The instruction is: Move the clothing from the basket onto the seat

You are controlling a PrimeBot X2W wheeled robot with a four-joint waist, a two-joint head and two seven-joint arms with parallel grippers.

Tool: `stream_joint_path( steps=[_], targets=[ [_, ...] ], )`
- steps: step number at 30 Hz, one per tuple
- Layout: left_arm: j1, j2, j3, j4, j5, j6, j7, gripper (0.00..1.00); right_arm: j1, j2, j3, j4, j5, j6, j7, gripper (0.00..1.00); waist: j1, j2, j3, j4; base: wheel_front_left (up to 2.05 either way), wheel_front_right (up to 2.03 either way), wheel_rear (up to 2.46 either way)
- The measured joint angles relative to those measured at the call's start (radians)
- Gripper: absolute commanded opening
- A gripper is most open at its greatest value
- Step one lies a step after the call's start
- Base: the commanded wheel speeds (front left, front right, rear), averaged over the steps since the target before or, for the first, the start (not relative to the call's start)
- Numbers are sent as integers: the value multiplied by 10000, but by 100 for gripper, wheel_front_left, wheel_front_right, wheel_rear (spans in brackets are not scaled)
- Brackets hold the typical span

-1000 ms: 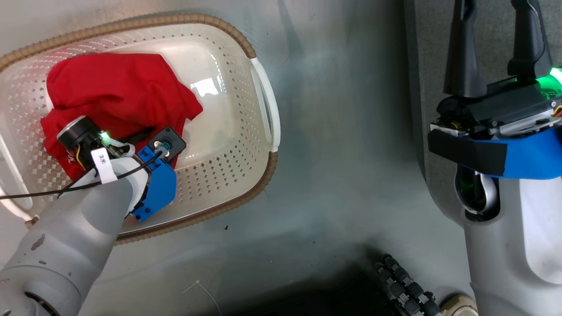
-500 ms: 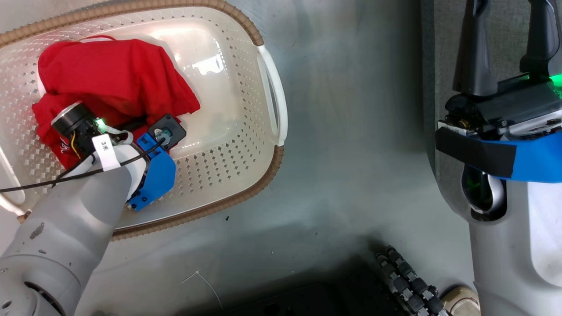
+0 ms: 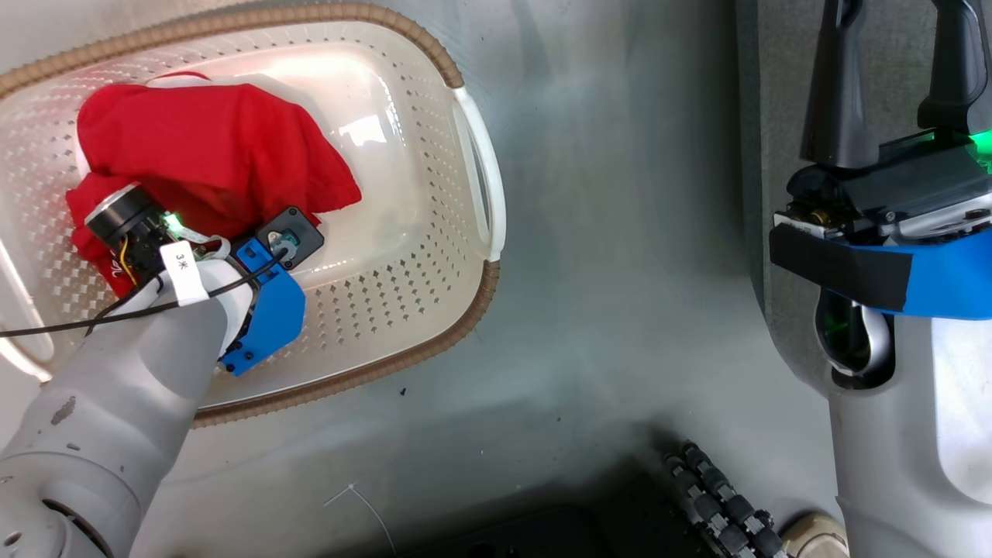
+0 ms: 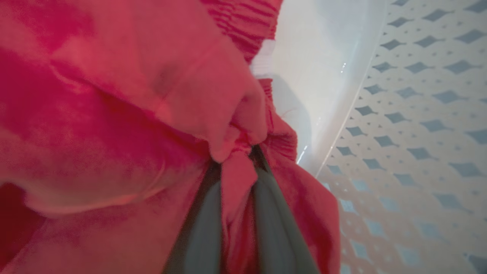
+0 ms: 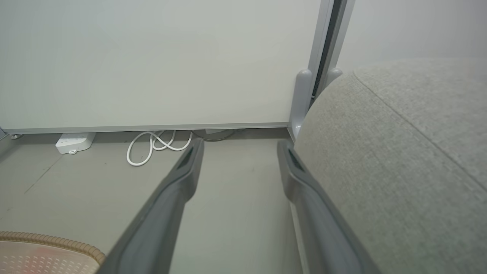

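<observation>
At the left, the oval cream-white perforated plastic basket sits on the grey floor and holds the crumpled bright red fabric clothing. Inside the basket, the left fingers are clenched on a fold of it. At the right, the right fingers stand spread, grasping nothing, beside the large grey upholstered seat.

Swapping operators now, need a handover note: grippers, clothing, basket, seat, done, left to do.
Left gripper shut, pinching a fold of the clothing.
Right gripper open, empty, beside the seat.
Clothing bunched in the basket on the floor, robot's left.
Done: grasp only.
Left: lift, carry to the seat, release; then check the basket for more.
</observation>
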Motion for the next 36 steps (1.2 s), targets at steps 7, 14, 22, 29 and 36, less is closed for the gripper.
stream_joint_path(
  steps=[7, 14, 22, 29, 36],
  targets=[
    [77, -213, -17, 15, -77, -31, -330, 0, 1, 0, -92, 109, 29, 0, 0, 100, 0, 0, -369, 136, 0, 0, 0],
    [206, -573, -36, 25, -192, -90, -594, 0, 4, 0, -119, 282, -4, 0, 0, 100, 0, 0, -851, 313, 0, 0, 0],
    [393, -1187, -4, 23, -472, -96, -1220, 0, 165, 2, -263, 481, -140, 0, 0, 100, 0, 0, -1578, 582, 0, 0, 0],
    [636, -1559, 27, -138, -734, -107, -1753, 0, 335, 2, -397, 711, -259, 0, 0, 100, 0, 0, -2341, 873, 0, 0, 0],
    [979, -1716, 165, -483, -1001, -109, -2071, 0, 697, 2, -529, 982, -376, 0, 0, 100, 0, 0, -3223, 1178, 0, 0, 0]
  ],
)
